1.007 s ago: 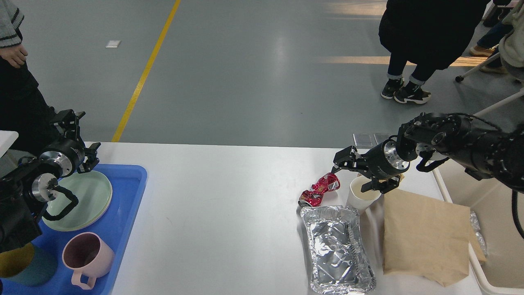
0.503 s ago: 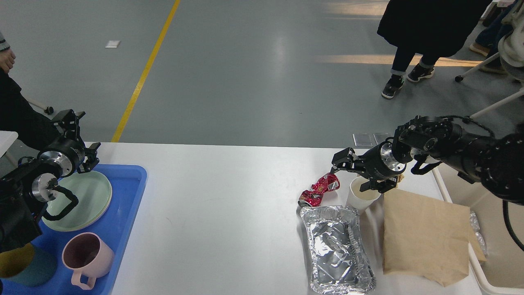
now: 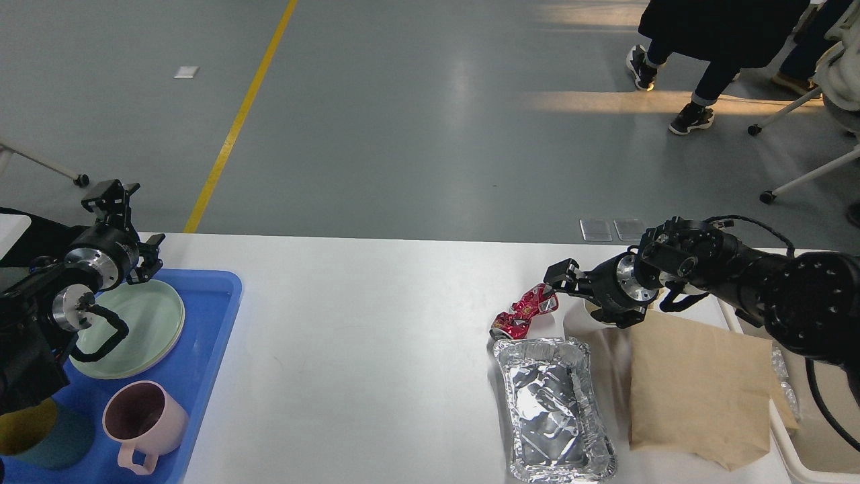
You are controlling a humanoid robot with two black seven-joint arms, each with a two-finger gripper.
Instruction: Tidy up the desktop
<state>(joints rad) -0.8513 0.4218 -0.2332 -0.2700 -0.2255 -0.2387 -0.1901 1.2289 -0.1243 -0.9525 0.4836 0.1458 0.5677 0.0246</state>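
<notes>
The white counter (image 3: 376, 349) fills the lower half of the frame, and its near edge and both sides are cut off by the picture border.

Your right gripper (image 3: 555, 279) is at the right of centre, low over the counter, with its tip at the crumpled red can (image 3: 525, 311). It is dark and its fingers are partly open, but I cannot tell if they touch the can. The arm behind it covers most of the white paper cup (image 3: 579, 321); only a small part of the wall shows under the wrist.

Just below the can you see the foil tray (image 3: 554, 410), its lower edge near the frame bottom. To its right lies the brown paper bag (image 3: 699, 386), which partly hangs over the cream bin (image 3: 803, 430) at the right edge. The bin is mostly out of frame.

Your left gripper (image 3: 117, 202) is at the upper left, raised above the blue tray (image 3: 208, 336). Its fingers are spread wide. On that tray stand green plates (image 3: 144, 323), a pink mug (image 3: 144, 423) and a dark cup (image 3: 40, 440), the last one cut by the corner.
</notes>
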